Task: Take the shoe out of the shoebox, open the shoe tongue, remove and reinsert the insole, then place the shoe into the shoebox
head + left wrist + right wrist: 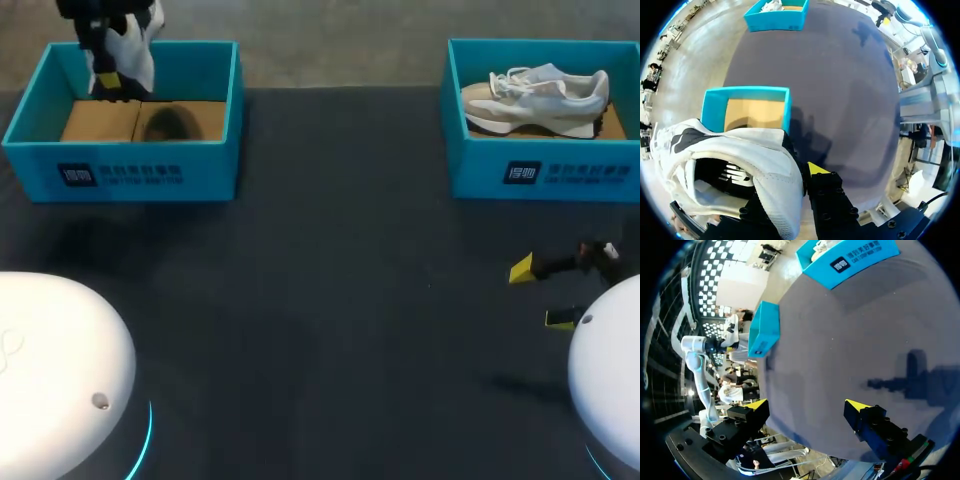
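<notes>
My left gripper (108, 78) hangs above the left blue shoebox (120, 165), shut on the heel wall of a white shoe (137, 42). In the left wrist view the white shoe (740, 165) fills the space beside the gripper (791, 176). Its dark opening faces the camera, and one yellow fingertip (815, 169) shows outside the wall. The left shoebox (745, 91) lies below with a bare cardboard floor. A second white shoe (540, 92) lies on its side in the right blue shoebox (540, 172). Near the front right my right gripper (540, 295) stands open with nothing in it, high over the table (806, 405).
The dark table (330, 280) stretches between the two boxes and the arms' white bases at the front corners. From the right wrist both boxes show far ahead, the left shoebox (765, 330) and the right shoebox (855, 262).
</notes>
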Tool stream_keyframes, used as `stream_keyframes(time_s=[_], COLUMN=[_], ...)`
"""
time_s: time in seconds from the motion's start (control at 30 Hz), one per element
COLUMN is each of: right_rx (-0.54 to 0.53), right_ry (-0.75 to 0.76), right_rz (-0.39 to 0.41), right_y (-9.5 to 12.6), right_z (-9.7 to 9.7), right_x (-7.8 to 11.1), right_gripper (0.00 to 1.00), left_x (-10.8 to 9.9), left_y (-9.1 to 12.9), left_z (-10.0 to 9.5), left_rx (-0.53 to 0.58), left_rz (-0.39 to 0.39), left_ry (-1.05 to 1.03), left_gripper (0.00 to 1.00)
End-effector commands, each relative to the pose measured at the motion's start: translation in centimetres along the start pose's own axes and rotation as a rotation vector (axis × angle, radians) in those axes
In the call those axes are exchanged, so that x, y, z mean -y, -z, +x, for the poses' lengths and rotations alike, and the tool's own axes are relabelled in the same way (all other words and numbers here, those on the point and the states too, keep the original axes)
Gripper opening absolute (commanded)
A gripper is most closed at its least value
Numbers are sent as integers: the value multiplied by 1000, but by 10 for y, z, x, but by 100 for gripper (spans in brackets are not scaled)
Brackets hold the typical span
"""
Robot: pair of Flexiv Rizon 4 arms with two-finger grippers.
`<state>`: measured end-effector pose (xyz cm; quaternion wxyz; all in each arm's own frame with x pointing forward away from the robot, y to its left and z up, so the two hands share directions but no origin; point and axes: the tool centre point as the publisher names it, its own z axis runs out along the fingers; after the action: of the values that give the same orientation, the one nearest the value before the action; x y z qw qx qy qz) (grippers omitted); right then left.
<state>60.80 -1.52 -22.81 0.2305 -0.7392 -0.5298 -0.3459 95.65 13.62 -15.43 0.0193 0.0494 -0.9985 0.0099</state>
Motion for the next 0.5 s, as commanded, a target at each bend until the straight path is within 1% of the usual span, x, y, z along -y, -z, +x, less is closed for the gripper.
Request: stream_keyframes(time_s=[0.03, 0.1, 0.17, 0.3, 0.5], right_rx=[3, 3, 3, 3, 3], right_ry=[-1, -1, -1, -1, -1], right_rz=[-12, -12, -12, -12, -12], right_y=[6, 6, 6, 6, 6], right_z=[1, 1, 1, 1, 1], right_x=[9, 9, 9, 9, 9], right_gripper=[100, 100, 100, 100, 100], left_x=[-19, -24, -35, -51, -51], left_y=[-1, -1, 1, 1, 1], left_z=[-26, -30, -39, -55, -55], left_rx=[-28, -26, -22, -23, -23], left_rz=[15, 13, 9, 2, 2], left_ry=[6, -3, -11, 4, 4], left_gripper=[0, 0, 0, 0, 0])
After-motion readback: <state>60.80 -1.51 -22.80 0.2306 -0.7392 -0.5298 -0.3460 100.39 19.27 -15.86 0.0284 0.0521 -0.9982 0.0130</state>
